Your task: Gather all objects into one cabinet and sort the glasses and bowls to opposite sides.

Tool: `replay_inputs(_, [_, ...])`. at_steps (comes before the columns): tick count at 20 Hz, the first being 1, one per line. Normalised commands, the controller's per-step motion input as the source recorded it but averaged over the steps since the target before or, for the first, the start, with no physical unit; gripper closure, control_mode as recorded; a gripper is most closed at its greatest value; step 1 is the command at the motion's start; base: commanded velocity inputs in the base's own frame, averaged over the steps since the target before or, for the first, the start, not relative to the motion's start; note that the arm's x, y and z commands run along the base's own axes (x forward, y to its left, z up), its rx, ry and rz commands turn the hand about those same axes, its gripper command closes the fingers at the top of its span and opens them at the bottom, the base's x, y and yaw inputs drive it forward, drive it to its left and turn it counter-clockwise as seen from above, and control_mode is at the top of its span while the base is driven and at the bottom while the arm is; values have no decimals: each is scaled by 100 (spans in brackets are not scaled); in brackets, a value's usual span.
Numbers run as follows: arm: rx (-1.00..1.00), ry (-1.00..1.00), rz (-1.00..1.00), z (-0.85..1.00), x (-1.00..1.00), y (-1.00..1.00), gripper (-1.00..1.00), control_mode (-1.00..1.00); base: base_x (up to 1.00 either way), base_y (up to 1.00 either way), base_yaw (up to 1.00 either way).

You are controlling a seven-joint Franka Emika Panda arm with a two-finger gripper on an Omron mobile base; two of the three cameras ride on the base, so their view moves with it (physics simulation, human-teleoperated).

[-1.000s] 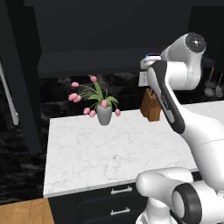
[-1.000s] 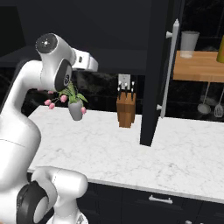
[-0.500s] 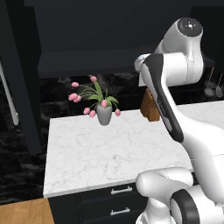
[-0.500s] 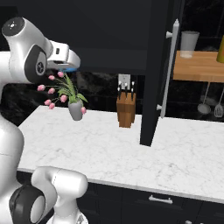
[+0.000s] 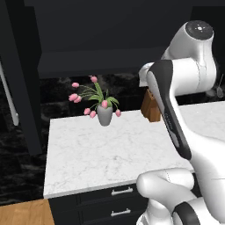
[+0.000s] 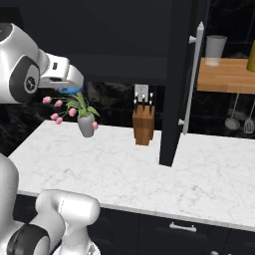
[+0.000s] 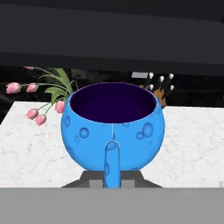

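1. Left base view: your arm [image 5: 176,101] is raised over the right part of the white counter [image 5: 110,154]. A vase of pink tulips [image 5: 104,113] stands at the far edge, with a wooden knife block [image 5: 151,107] to its right, partly behind the arm. You cannot make out the fingers here.

2. Right base view: the hand sits high at the left, with a sliver of the blue mug [image 6: 67,90] under it, above the tulips and clear of the counter. The open cabinet door [image 6: 180,79] with its white bar handle [image 6: 193,79] stands to the right; a glass [image 6: 215,50] rests on the wooden shelf [image 6: 226,74] beyond.

3. Hand view: your gripper [image 7: 112,162] is closed on the mug's handle, the blue strip in front of the outer wall. The mug sits upright.

4. Handling judgement: small, light, stiff, glossy, so probably slippery. A handle pinch lets it swing; keep it level and move gently.
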Motion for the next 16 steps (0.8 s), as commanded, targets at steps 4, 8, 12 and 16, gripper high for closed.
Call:
replay_inputs(4, [1, 1, 0, -33, -58, 0, 100, -100, 0, 0, 0])
replay_inputs(8, [2, 0, 0, -39, -52, 0, 100, -100, 0, 0, 0])
replay_inputs(12, [5, 0, 0, -23, -33, -4, 100, -100, 0, 0, 0])
replay_inputs(16, [7, 0, 0, -12, -20, -16, 100, -100, 0, 0, 0])
